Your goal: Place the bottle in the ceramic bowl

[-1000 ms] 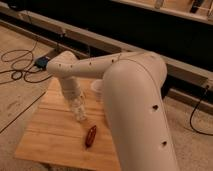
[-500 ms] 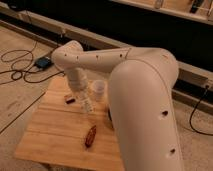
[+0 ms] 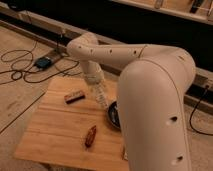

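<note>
Pale concrete floor lies under a low table [image 3: 55, 125] of light wood with long plank lines and a smooth matte top. On it stands the bowl [image 3: 113, 118], round, shallow and glossy black; the thick white arm [image 3: 150, 100], smooth and rounded, hides the bowl's right part. The gripper [image 3: 102, 101] hangs at the bowl's left rim, pointing down. Its fingers are closed on the bottle [image 3: 101, 93], a small pale cylinder held upright, above that rim; I cannot tell if it touches the bowl. Left of the bowl, well apart, lies a short brown bar [image 3: 75, 96]. In front of the bowl lies a slim reddish-brown piece [image 3: 90, 135]. Far left of the bowl, black cables [image 3: 20, 70] curl on the floor.
</note>
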